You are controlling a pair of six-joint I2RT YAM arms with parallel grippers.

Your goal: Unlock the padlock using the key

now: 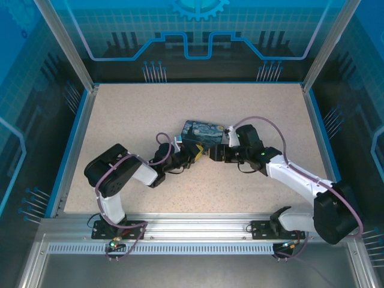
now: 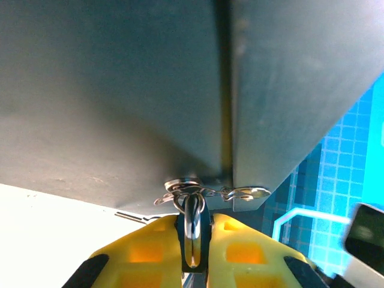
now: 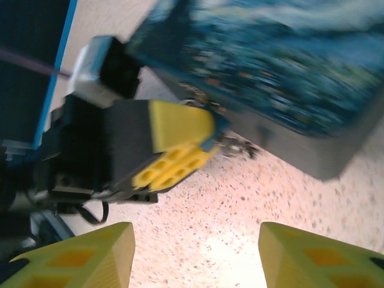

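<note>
- Left gripper: the yellow fingers are pressed together on a narrow silvery metal piece. It hangs from a small metal latch directly above the fingertips. You can probably read that piece as the padlock, but this is a judgement, not a certainty.
- Why it is held so: the pinch likely steadies the lock against the grey wall of the large blue swirl-printed box. A key could then go in without the lock swinging.
- Right gripper: the yellow fingers are wide apart with nothing between them, and speckled beige tabletop lies beyond. It faces the left gripper's fingers, near but apart.
- Key: you cannot identify it with confidence. A thin metal sliver sits just right of the left fingertips at the latch. It may be the key or its ring.
- Views compared: the left wrist view resolves the pinch and the latch.
- The right wrist view is blurred, but it gives you the open gap between the two grippers.
- Overhead, both arms converge on the box's near side, and the metalwork is too small to read.
</note>
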